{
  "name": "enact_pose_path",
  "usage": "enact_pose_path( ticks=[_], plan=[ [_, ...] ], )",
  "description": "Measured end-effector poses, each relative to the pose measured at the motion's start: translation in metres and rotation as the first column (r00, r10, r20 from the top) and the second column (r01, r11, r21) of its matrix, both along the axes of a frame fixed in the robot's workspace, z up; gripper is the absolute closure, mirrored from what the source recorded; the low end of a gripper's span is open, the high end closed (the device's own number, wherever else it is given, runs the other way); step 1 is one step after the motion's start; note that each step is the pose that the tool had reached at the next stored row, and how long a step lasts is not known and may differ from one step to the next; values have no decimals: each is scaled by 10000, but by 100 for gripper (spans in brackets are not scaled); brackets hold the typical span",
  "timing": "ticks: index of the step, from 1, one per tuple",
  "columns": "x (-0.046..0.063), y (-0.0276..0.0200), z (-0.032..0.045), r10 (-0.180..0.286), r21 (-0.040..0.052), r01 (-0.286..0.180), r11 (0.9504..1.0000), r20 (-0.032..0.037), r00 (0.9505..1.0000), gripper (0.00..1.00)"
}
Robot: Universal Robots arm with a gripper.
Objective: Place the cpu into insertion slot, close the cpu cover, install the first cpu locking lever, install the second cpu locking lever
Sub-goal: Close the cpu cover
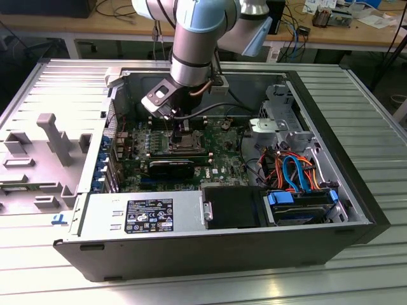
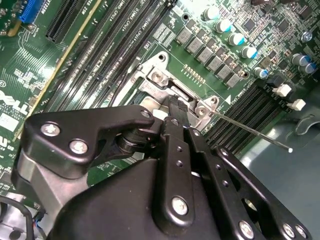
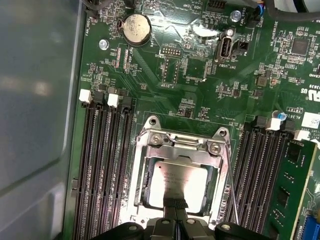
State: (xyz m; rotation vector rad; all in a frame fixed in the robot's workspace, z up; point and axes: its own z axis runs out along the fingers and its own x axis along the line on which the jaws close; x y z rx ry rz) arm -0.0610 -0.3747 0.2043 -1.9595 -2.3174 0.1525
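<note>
Exterior view, nearest first: front wall of the open PC case (image 1: 222,254), then a silver PSU (image 1: 140,216) w/ label. A black drive bay (image 1: 232,206) sits at its 3 o'clock, and orange & blue cables (image 1: 292,170) at approx 1 o'clock of the bay. Further in is the green motherboard (image 1: 222,159). The insertion slot (image 1: 186,140) is at approx 1 o'clock of the PSU, w/ the gripper (image 1: 180,124) right over it.

First wrist view: gripper (image 3: 175,204) fingertips are pressed together, nothing seen btwn them. The tips are over one edge of the cpu (image 3: 182,177); contact can't be told. The cpu sits inside the insertion slot (image 3: 150,131): flat, square, dull silver top w/ faint print and a bright glare patch by the fingertips. The cpu cover (image 3: 200,156), a thin silver frame, lies round the chip, which shows thru its window; can't tell if it's fully flat. The locking lever (image 3: 231,195), a thin wire rod, runs btwn the slot & black memory slots (image 3: 260,170).

Second wrist view: gripper (image 2: 173,106) tip is at the slot's metal rim. The locking lever (image 2: 250,129) slants off from a slot corner across the memory slots (image 2: 240,112).

Exterior view again: the arm (image 1: 191,44) rises toward 12 o'clock, w/ a wooden bench (image 1: 82,28) farthest back.
</note>
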Motion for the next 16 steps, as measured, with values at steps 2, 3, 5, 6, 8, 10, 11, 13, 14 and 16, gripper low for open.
enact_pose_path(
  ticks=[2, 3, 5, 6, 8, 10, 11, 13, 14, 16],
  plan=[
    [1, 0, 47, 2, 3, -2, 10000, 2, 10000, 89],
    [1, -2, 74, 3, -12, -3, 10000, -8, 10000, 89],
    [36, -2, 83, 2, -5, -2, 10000, -31, 10000, 89],
    [94, -3, 85, 2, 4, -2, 10000, -102, 9999, 89],
    [158, -5, 85, 2, 24, -2, 10000, -173, 9999, 89],
    [217, -5, 87, 4, 34, -3, 10000, -220, 9998, 89],
    [223, -5, 94, 4, 37, -3, 10000, -221, 9998, 89],
    [226, -5, 147, 2, 42, -1, 10000, -222, 9998, 89],
    [226, -5, 180, 1, 47, 0, 10000, -220, 9998, 89],
    [226, -5, 261, 4, 58, -2, 10000, -220, 9998, 89]
  ],
)
